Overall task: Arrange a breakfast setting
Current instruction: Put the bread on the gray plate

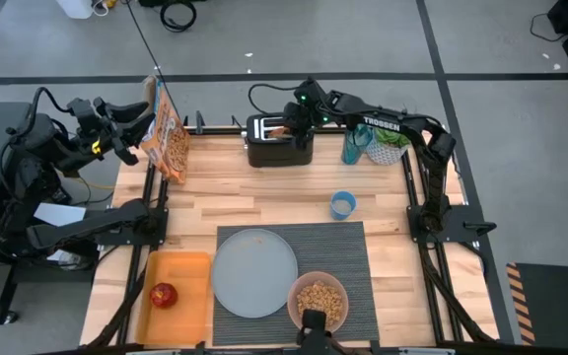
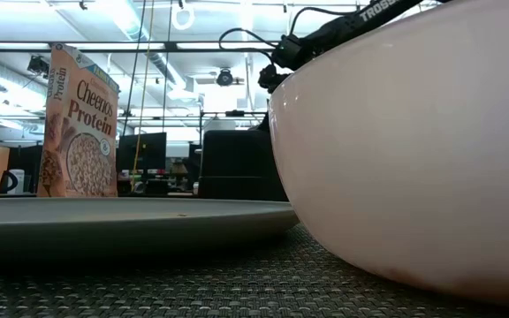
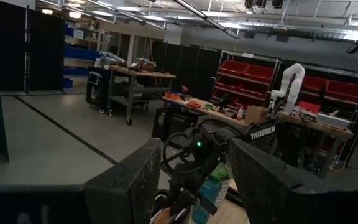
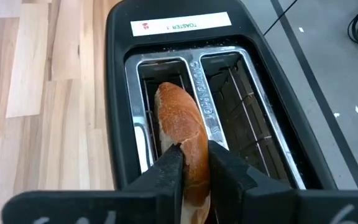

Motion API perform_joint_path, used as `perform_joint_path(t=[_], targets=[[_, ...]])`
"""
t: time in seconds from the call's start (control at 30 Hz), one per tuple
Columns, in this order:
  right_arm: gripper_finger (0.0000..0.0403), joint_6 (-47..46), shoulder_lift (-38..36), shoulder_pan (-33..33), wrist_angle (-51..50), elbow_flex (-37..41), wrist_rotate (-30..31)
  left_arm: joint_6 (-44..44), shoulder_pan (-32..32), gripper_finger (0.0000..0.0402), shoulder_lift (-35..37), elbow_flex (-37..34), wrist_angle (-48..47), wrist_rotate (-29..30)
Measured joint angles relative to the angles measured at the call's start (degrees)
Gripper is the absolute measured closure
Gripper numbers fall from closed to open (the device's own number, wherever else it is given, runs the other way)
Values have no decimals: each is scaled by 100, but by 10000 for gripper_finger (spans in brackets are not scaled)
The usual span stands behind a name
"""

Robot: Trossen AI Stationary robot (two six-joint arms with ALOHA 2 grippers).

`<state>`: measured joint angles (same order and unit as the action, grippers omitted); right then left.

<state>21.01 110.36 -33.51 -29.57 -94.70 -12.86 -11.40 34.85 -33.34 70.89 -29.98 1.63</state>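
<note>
The right gripper, clenched on the bread roll standing in the toaster slot, could snag it on the slot's wire guides if lifted askew.

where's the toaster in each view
High view: the toaster sits at the table's far edge, centre, under the right end effector.
Low view: dark block behind the plate.
Left wrist view: not clearly visible.
Right wrist view: fills the picture, the bread roll in one slot.
Shared landmark: the right arm.
</note>
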Motion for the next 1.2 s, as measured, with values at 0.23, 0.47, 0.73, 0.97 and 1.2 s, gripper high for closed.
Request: perform_joint_path(t=[0.23, 0.47, 0.73, 0.97, 1.2], targets=[[334, -2, -69, 49, -141, -479, 102, -83, 0, 205, 0, 0, 9, 0], [333, -7, -151, 98, -474, -1218, 138, -106, 0, 205, 0, 0, 11, 0], [334, -62, -194, 314, -777, -2044, 121, 26, 0, 205, 0, 0, 9, 1], [334, -1218, -196, 571, -886, -2189, -896, 41, 2, 205, 0, 0, 7, 0], [334, -2317, -194, 1122, -1031, -1721, -1960, 72, 0, 205, -2, 0, 7, 2]])
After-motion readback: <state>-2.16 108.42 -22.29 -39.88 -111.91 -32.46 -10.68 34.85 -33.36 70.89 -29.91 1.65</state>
